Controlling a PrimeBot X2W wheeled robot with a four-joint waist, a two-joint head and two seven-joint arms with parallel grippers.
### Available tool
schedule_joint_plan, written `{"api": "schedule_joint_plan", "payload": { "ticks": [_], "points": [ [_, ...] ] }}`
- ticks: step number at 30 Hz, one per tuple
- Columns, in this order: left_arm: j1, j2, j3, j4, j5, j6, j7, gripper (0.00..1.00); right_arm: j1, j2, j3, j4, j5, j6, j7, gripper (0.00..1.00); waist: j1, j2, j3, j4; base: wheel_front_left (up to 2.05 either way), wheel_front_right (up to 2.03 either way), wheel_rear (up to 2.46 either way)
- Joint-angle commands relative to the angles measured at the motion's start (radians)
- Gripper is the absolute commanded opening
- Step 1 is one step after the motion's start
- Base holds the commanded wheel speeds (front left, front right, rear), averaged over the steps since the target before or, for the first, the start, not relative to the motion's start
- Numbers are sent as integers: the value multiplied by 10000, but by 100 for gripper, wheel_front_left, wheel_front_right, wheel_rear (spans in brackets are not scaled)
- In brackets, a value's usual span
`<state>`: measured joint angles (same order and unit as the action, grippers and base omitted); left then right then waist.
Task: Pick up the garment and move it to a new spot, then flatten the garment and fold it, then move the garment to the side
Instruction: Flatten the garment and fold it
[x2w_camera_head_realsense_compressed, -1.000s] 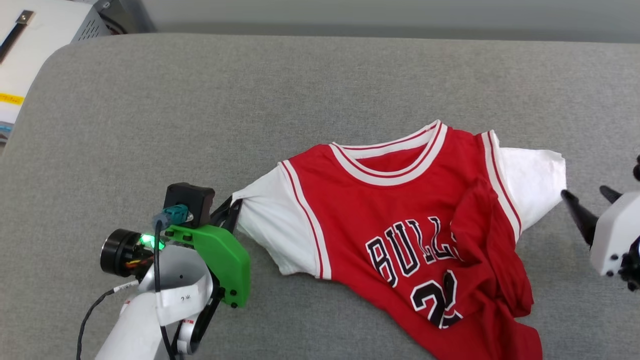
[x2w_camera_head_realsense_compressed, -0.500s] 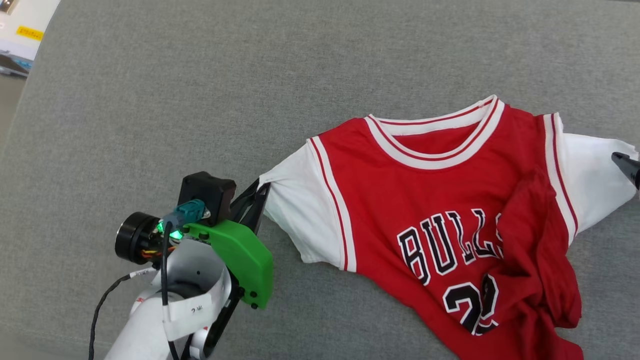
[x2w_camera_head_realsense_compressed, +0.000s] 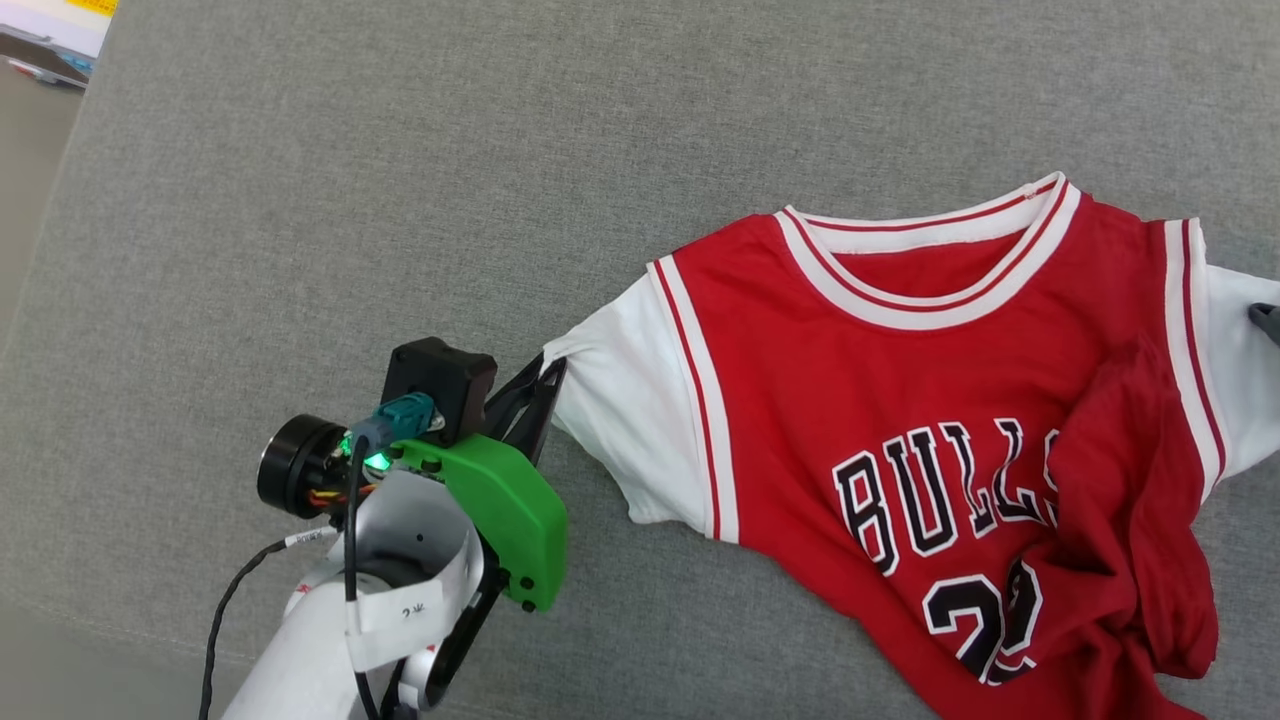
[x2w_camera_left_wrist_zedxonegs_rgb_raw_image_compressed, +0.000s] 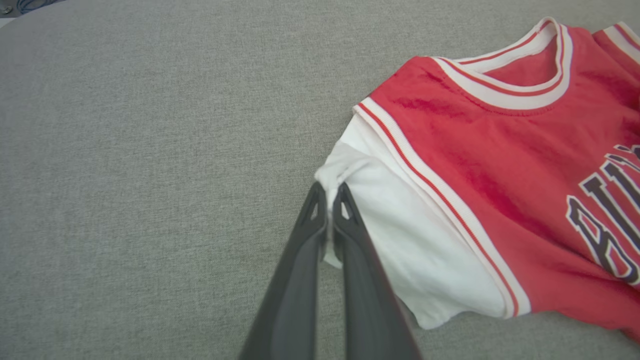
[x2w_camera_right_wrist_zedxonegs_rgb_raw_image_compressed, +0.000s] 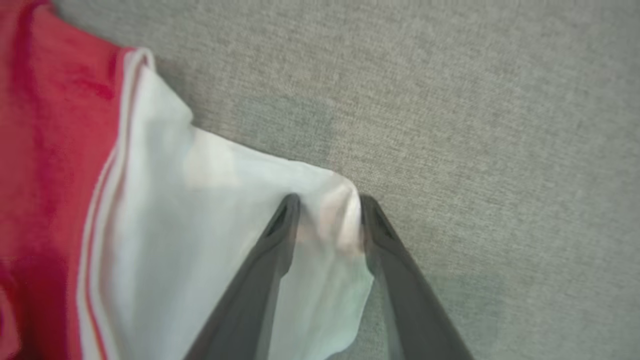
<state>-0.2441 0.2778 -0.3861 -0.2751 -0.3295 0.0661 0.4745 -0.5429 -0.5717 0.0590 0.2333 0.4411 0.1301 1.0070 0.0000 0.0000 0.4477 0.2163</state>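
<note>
Wiring and a green bracket (x2w_camera_head_realsense_compressed: 500, 510) marked our left arm (x2w_camera_head_realsense_compressed: 330, 620). It rose over the near edge of the surface (x2w_camera_head_realsense_compressed: 300, 200) toward its left corner and leaned rightward, with the fingers (x2w_camera_left_wrist_zedxonegs_rgb_raw_image_compressed: 300, 280) slanting down, held clear of the upholstery. The left claw (x2w_camera_head_realsense_compressed: 550, 368) was pressed together on the outer corner of the left sleeve (x2w_camera_head_realsense_compressed: 620, 430). In the left wrist view a pucker of white cloth sat pinched between the tips.

Further right, the garment (x2w_camera_head_realsense_compressed: 900, 400) lay front up across the right half of the surface, collar (x2w_camera_head_realsense_compressed: 930, 270) toward the far edge and hem toward the near edge. Its lower right part was flopped up over the end of the lettering (x2w_camera_head_realsense_compressed: 940, 500). We judged it light, limp and a little slick. Lifted from one corner it would sag and trail, and a shallow pinch could slide off the knit. So we reckoned the two sleeve corners the sound holds, since they would let the body hang spread between the arms.

Toward the right edge, the right claw (x2w_camera_right_wrist_zedxonegs_rgb_raw_image_compressed: 327, 202) came in low along the upholstery. It stood spread, one finger on each side of the right sleeve (x2w_camera_right_wrist_zedxonegs_rgb_raw_image_compressed: 210, 210) at its outer corner. Cloth lay between the tips but was not yet nipped.
</note>
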Motion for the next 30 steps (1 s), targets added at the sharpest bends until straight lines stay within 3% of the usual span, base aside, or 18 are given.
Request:
{"api": "schedule_joint_plan", "payload": {
  "ticks": [1, 15, 30],
  "points": [
    [-186, -25, 15, 41, -63, -32, -83, 0, 389, 248, 330, 352, 162, 6, 34, 0, 0, 0, -17, 0, 0, 0, 0],
    [-25, 196, 258, 462, -126, 115, -324, 0, 502, 277, -59, 482, 780, 6, -2004, 0, 0, 0, -1167, -398, 0, 0, 0],
    [-15, 760, 694, 137, -14, 245, -501, 0, 1011, -278, -567, -662, 1109, 6, -3343, 0, 0, 0, -2952, -1132, 0, 0, 0]
  ]
}}
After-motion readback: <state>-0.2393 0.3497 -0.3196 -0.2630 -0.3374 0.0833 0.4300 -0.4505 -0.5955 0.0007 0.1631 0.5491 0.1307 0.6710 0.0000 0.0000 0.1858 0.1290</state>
